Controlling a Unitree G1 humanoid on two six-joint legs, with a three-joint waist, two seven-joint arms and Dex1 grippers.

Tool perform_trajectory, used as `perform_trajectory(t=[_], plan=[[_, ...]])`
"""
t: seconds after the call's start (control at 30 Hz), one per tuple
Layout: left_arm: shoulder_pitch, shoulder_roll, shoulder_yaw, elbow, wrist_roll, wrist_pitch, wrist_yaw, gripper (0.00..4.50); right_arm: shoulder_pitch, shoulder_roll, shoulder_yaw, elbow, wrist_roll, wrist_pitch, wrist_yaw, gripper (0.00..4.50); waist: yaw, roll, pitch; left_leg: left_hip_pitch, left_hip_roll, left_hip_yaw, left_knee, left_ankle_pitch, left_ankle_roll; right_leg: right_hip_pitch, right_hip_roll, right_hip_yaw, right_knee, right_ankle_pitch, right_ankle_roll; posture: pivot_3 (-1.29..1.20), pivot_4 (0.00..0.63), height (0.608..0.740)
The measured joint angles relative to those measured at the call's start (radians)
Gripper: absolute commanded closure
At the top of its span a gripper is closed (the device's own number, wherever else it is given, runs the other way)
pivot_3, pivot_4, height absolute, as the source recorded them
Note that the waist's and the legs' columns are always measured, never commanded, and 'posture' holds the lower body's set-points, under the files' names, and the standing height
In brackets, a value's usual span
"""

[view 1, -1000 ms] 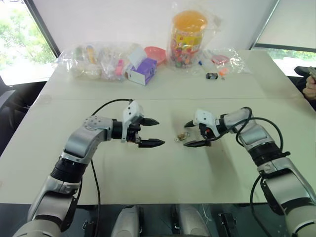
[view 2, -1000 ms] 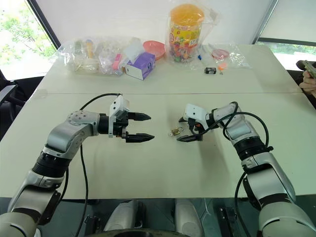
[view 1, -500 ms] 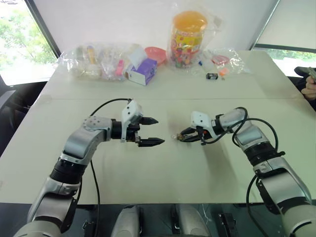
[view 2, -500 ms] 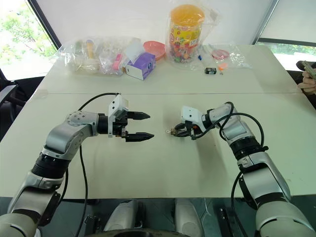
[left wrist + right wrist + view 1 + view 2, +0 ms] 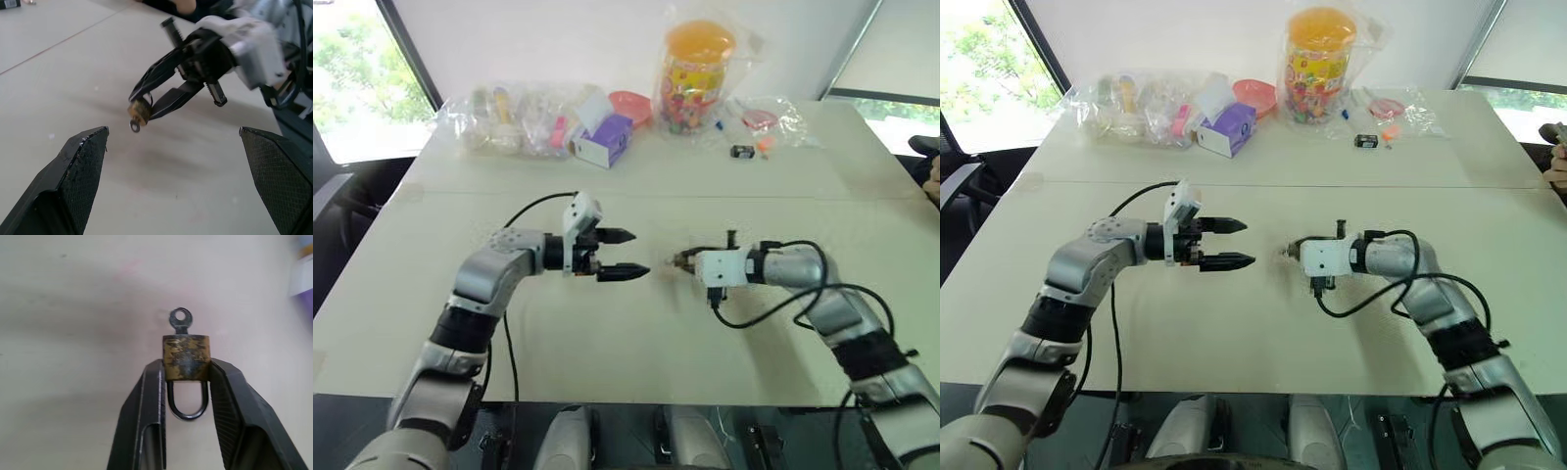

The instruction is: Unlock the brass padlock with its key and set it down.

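Observation:
The brass padlock (image 5: 186,351) is a small tarnished golden block clamped by its sides between the fingers (image 5: 149,396) of my right gripper (image 5: 683,260), which is shut on it above the table's middle. Its dark shackle (image 5: 186,406) loops back between the fingers. The key (image 5: 180,319) sticks out of the lock's far face, with its ring head pointing at my left gripper. My left gripper (image 5: 637,253) hangs open a short way to the left, empty and facing the lock. In the left wrist view the padlock (image 5: 139,108) and key (image 5: 134,127) hang between and beyond my wide-spread fingertips (image 5: 88,156).
Along the table's far edge (image 5: 636,108) lie clear plastic bags of small items (image 5: 514,119), a purple and white box (image 5: 604,141), a pink bowl (image 5: 630,102), an orange-lidded jar (image 5: 697,70) and a small black object (image 5: 740,151). A person's hand (image 5: 932,174) shows at the right edge.
My right gripper has shut on the padlock, lifted it off the table and rolled so the key faces left. The left gripper has edged slightly toward it. The camera view has shifted.

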Motion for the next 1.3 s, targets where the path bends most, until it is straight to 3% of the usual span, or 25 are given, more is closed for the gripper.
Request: perform_trajectory(t=[0.13, 0.3, 0.4, 0.47, 1.0, 1.1, 1.23, 1.3], plan=[[-0.065, -0.033, 0.006, 0.062, -0.006, 0.0, -0.017, 0.0, 0.086, -0.011, -0.037, -0.182, -0.034, 0.032, -0.039, 3.84, -0.007, 0.0, 0.0, 0.001, 0.001, 0.0, 0.0, 0.0, 0.0, 0.0, 0.002, 0.0, 0.0, 0.0, 0.0, 0.0, 0.15, 0.735], [-0.078, -0.037, 0.006, 0.104, -0.011, 0.0, -0.043, 0.0, 0.103, -0.02, -0.036, -0.218, -0.053, 0.069, -0.037, 3.84, -0.004, 0.0, 0.0, 0.001, 0.001, 0.0, 0.0, 0.0, 0.0, 0.0, 0.002, 0.0, 0.0, 0.0, 0.0, 0.0, 0.15, 0.735], [-0.081, -0.046, 0.006, 0.108, -0.015, 0.0, -0.057, 0.87, 0.097, -0.021, -0.033, -0.243, -0.053, 0.083, -0.035, 3.84, -0.002, 0.0, 0.0, 0.001, 0.0, 0.0, 0.0, 0.0, 0.0, 0.0, 0.002, 0.0, 0.0, 0.0, 0.0, 0.0, 0.15, 0.735], [-0.081, -0.047, 0.003, 0.108, -0.013, -0.003, -0.059, 1.79, 0.092, -0.022, -0.032, -0.25, -0.052, 0.086, -0.033, 3.84, -0.002, 0.0, 0.0, 0.0, 0.0, 0.0, 0.0, 0.0, 0.0, 0.0, 0.002, 0.0, 0.0, 0.0, 0.0, 0.0, 0.15, 0.735], [-0.081, -0.104, -0.009, 0.151, 0.023, -0.038, -0.034, 1.79, 0.056, -0.022, -0.025, -0.27, -0.052, 0.108, -0.016, 3.84, -0.003, 0.0, 0.0, 0.001, 0.0, 0.0, 0.0, 0.0, 0.0, 0.0, 0.002, 0.0, 0.0, 0.0, 0.0, 0.0, 0.15, 0.735], [-0.084, -0.104, -0.008, 0.171, 0.025, -0.047, -0.034, 2.62, 0.056, -0.022, -0.025, -0.278, -0.052, 0.114, -0.016, 3.84, -0.002, 0.0, 0.0, 0.001, 0.0, 0.0, 0.0, 0.0, 0.0, 0.0, 0.002, 0.0, 0.0, 0.0, 0.0, 0.0, 0.15, 0.735], [-0.086, -0.112, -0.008, 0.176, 0.025, -0.06, -0.037, 4.45, 0.056, -0.022, -0.025, -0.281, -0.052, 0.124, -0.016, 3.84, -0.002, 0.0, 0.0, 0.001, 0.0, 0.0, 0.0, 0.0, 0.0, 0.0, 0.002, 0.0, 0.0, 0.0, 0.0, 0.0, 0.15, 0.735], [-0.087, -0.114, -0.008, 0.179, 0.026, -0.063, -0.039, 4.45, 0.056, -0.023, -0.025, -0.282, -0.052, 0.125, -0.015, 3.84, -0.003, 0.0, 0.0, 0.001, 0.0, 0.0, 0.0, 0.0, 0.0, 0.0, 0.002, 0.0, 0.0, 0.0, 0.0, 0.0, 0.15, 0.735]])
